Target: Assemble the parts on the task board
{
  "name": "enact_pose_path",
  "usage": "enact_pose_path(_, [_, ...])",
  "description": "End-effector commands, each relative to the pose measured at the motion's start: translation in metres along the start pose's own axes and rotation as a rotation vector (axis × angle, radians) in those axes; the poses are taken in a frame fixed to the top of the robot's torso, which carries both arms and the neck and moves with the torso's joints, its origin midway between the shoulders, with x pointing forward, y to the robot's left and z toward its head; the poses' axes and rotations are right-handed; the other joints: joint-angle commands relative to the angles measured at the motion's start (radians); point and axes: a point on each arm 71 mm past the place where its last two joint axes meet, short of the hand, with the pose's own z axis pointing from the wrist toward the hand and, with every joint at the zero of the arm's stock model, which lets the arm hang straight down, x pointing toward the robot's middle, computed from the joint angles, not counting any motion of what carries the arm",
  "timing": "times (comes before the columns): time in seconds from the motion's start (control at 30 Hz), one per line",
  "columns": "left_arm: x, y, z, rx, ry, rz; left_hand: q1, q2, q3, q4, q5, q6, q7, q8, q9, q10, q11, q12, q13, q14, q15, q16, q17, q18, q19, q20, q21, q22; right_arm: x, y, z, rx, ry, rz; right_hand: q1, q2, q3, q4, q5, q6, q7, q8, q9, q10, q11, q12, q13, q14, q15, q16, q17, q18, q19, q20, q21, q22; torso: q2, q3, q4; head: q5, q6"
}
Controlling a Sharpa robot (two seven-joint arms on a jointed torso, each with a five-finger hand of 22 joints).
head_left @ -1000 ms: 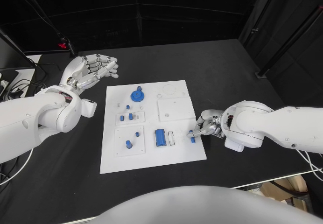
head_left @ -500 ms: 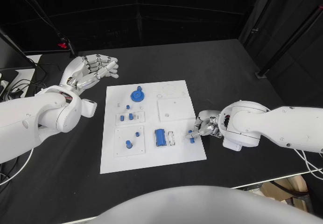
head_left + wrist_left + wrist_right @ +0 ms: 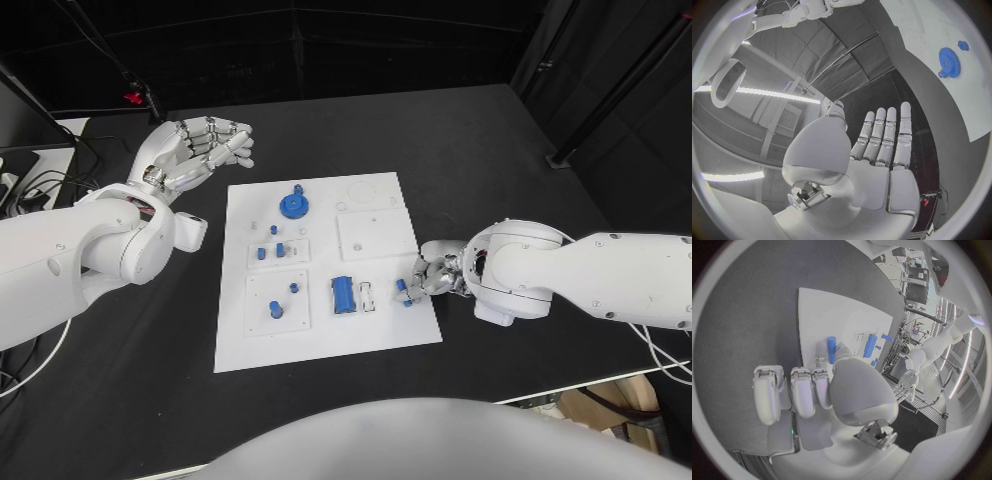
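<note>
The white task board (image 3: 325,335) lies mid-table. On it are a blue gear (image 3: 293,205), a blue block (image 3: 343,295) and several small blue pegs, one of them a peg (image 3: 274,310) in the near-left plate. My right hand (image 3: 430,274) sits at the board's right edge and pinches a small blue peg (image 3: 404,292) just right of the block. The right wrist view shows that blue peg (image 3: 831,348) sticking out past the thumb, over the board (image 3: 836,315). My left hand (image 3: 202,150) is raised beyond the board's far left corner, fingers straight and close together, holding nothing; the left wrist view shows this hand (image 3: 876,150) and the gear (image 3: 949,61).
A white square plate (image 3: 371,236) is fixed on the board's right half, and a narrow white slot piece (image 3: 366,296) stands beside the block. Cables (image 3: 29,180) lie at the table's left edge. Black table surrounds the board.
My right hand has shifted slightly left over the board's edge, carrying the blue peg with it. The left hand has not moved.
</note>
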Motion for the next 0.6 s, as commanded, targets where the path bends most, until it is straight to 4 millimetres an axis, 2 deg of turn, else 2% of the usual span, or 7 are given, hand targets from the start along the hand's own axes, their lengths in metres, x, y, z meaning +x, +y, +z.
enact_pose_path(0.03, [0.0003, -0.0014, 0.0002, 0.007, 0.007, -0.008, 0.000, 0.007, -0.004, -0.001, 0.005, -0.007, 0.063, 0.003, 0.000, -0.006, 0.000, 0.003, -0.001, -0.007, -0.002, 0.006, -0.001, 0.006, -0.002, 0.004, 0.001, -0.001, 0.0066, -0.0081, 0.0022, 0.087, 0.012, -0.018, 0.027, 0.011, 0.015, -0.005, 0.012, -0.004, -0.006, -0.022, -0.161, 0.104, -0.008, -0.002, 0.259, 0.104, 0.001, 0.002, 0.263, -0.007, 0.104, 0.003, 0.003, 0.263, 0.001, -0.0002, 0.0004, 0.000, 0.000])
enact_pose_path(0.3, [-0.0002, -0.0012, 0.0000, 0.006, 0.006, -0.008, 0.000, 0.007, -0.004, -0.001, 0.005, -0.007, 0.063, 0.003, 0.000, -0.006, 0.000, 0.003, -0.001, -0.007, -0.002, 0.006, -0.001, 0.006, -0.002, 0.004, 0.001, -0.001, 0.0058, -0.0050, 0.0019, 0.074, -0.020, 0.010, 0.047, 0.025, 0.034, -0.009, 0.032, -0.003, -0.008, -0.028, -0.171, 0.104, -0.010, -0.002, 0.259, 0.104, 0.000, 0.002, 0.263, -0.007, 0.104, 0.002, 0.003, 0.263, 0.001, -0.0004, -0.0011, -0.002, 0.000])
enact_pose_path(0.4, [0.0001, -0.0012, 0.0001, 0.006, 0.007, -0.009, 0.000, 0.007, -0.004, -0.001, 0.005, -0.007, 0.063, 0.003, 0.000, -0.006, 0.000, 0.003, -0.001, -0.007, -0.002, 0.006, -0.001, 0.006, -0.002, 0.004, 0.001, -0.001, 0.0057, -0.0043, 0.0020, 0.072, -0.024, 0.013, 0.048, 0.021, 0.034, -0.009, 0.036, -0.009, -0.005, -0.034, -0.176, 0.104, -0.009, -0.002, 0.259, 0.104, 0.000, 0.002, 0.263, -0.007, 0.104, 0.002, 0.003, 0.263, 0.001, 0.0003, 0.0005, -0.003, 0.000])
enact_pose_path(0.6, [-0.0002, -0.0010, 0.0000, 0.005, 0.007, -0.008, 0.000, 0.007, -0.004, -0.001, 0.005, -0.007, 0.063, 0.003, 0.000, -0.006, 0.000, 0.003, -0.001, -0.007, -0.002, 0.006, -0.001, 0.006, -0.002, 0.004, 0.001, -0.001, 0.0061, -0.0033, 0.0030, 0.072, -0.018, 0.007, 0.049, 0.010, 0.034, -0.008, 0.038, -0.028, 0.003, -0.049, -0.188, 0.104, -0.002, -0.002, 0.259, 0.104, 0.004, 0.002, 0.263, -0.007, 0.104, 0.004, 0.003, 0.263, 0.001, -0.0002, -0.0002, -0.003, 0.000])
